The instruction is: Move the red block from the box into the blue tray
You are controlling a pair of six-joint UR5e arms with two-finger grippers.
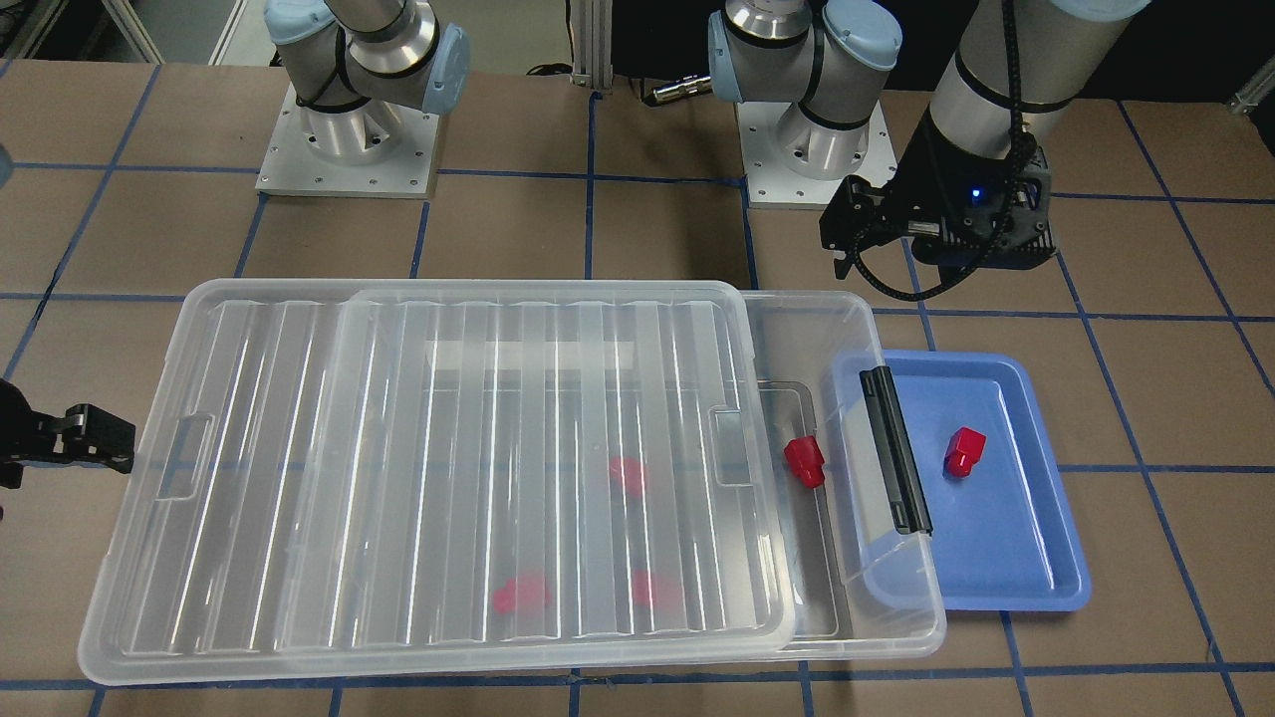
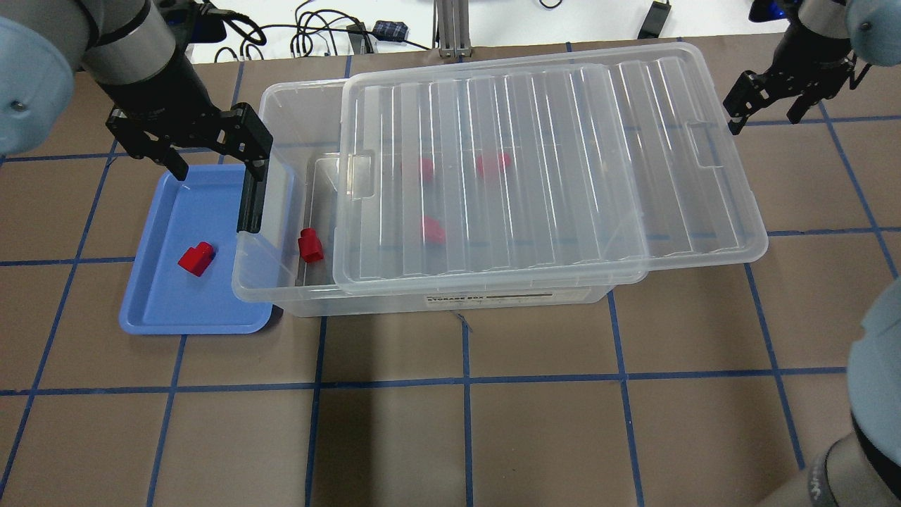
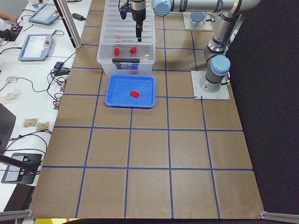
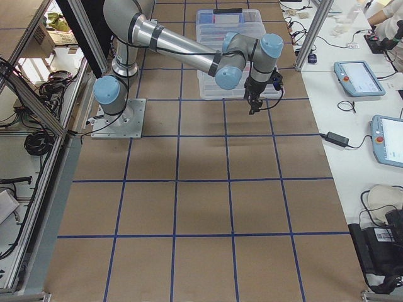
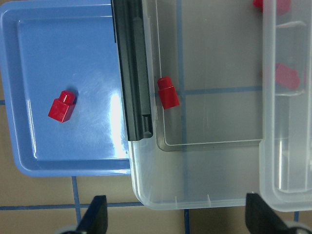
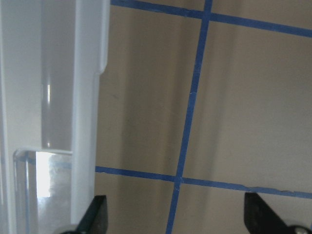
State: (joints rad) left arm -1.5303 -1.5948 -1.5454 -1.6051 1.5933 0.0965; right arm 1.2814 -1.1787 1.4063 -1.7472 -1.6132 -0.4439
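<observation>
One red block [image 2: 196, 258] lies in the blue tray [image 2: 162, 303], also seen in the left wrist view [image 5: 62, 106]. A second red block [image 2: 309, 245] lies in the uncovered end of the clear box [image 2: 450, 301], next to its black latch bar [image 2: 251, 201]. Three more red blocks [image 2: 433, 230] show blurred under the ribbed lid [image 2: 563, 162], which is slid aside toward the right arm. My left gripper [image 2: 215, 158] is open and empty, above the tray's far edge and the box's end. My right gripper [image 2: 769, 105] is open and empty, beyond the lid's end away from the tray.
The box's end overhangs the blue tray's [image 1: 1006, 558] inner edge. Both arm bases [image 1: 349, 139] stand behind the box. Brown table with blue tape lines [image 2: 464, 380] lies in front of the box. Cables and tablets [image 3: 35, 46] sit on a side bench.
</observation>
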